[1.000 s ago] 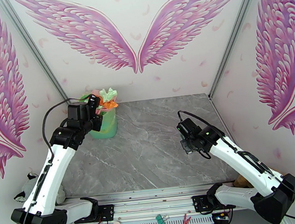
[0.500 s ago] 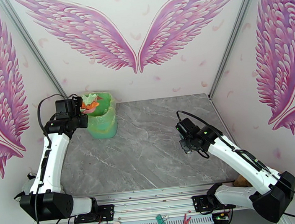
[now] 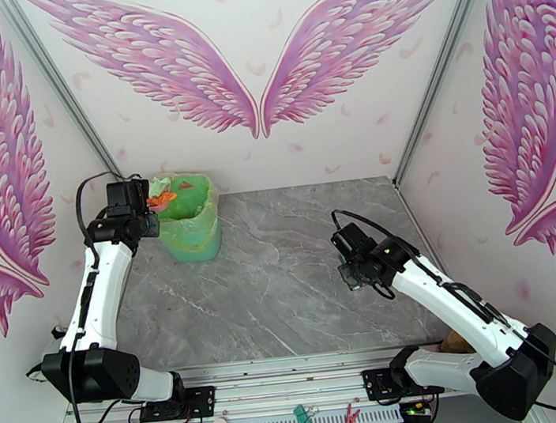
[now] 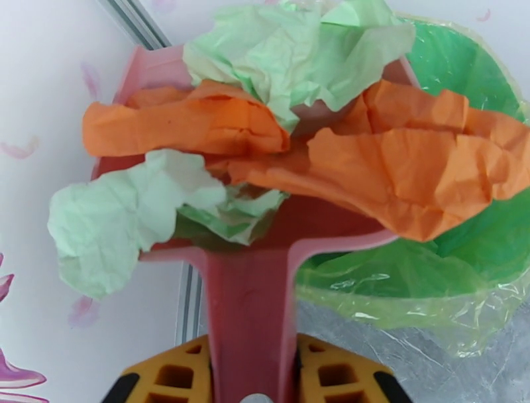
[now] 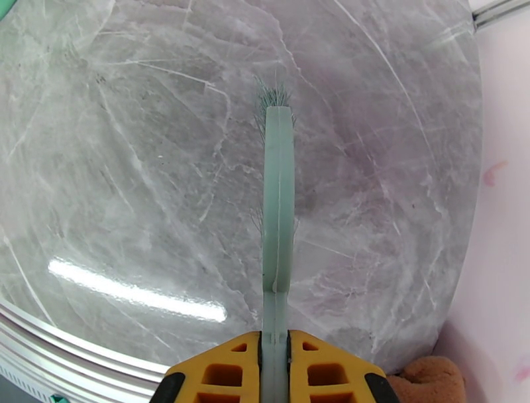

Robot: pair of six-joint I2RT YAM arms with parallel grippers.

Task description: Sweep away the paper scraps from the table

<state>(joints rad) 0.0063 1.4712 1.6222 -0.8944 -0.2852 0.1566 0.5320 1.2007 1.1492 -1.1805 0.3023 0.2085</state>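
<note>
At near-left corner of the table (image 3: 286, 287), L arm (image 3: 100, 291) rises steeply from its base, forearm nearly upright, wrist bent fwd beside the green-lined bin (image 3: 191, 217). L gripper (image 4: 250, 372) is clamped on the handle of the pink dustpan (image 4: 248, 291), w/ yellow fingers (image 4: 165, 379) pressed against both sides of it. Pan points away from the gripper twd the wall. Its right part is over the bin mouth, left part out past the rim by the alu post. Paper scraps (image 4: 371, 159) sit heaped in the pan, orange & mint mixed. One big orange piece hangs off the pan's right edge above the liner, and a mint wad overhangs the left edge.

R arm (image 3: 446, 302) lies low, stretched diagonally from near-right base twd mid-right of the table. R gripper (image 5: 275, 368) is closed tight on the teal brush (image 5: 278, 219). Brush is seen edge-on, pointing straight ahead, bristles at the far tip. Can't tell if bristles touch the top.

Surface is grey marble pattern w/ whitish veins and a streak of light glare near the front, alu rail along the near edge. Walls are white w/ big pink wing murals, alu posts in the back corners. Brown plush thing (image 5: 424, 381) sits just beside the R arm's base, off the table's corner.
</note>
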